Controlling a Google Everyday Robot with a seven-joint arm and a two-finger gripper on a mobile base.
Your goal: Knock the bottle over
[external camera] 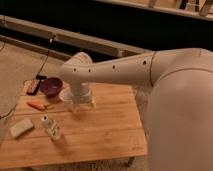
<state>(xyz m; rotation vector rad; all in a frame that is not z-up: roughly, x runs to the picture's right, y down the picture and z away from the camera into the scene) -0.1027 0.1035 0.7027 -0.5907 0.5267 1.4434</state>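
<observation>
Wooden table [110, 125] bears the bottle [51, 126], near but untouched by the low-hanging gripper [81, 104], jaws partly open.

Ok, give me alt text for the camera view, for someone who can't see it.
A white robot arm reaches from the right over a wooden table, its gripper hanging near the table's middle, apart from the small clear bottle nearer the camera. Around them lie a pale sponge block, an orange marker and a dark bowl.
</observation>
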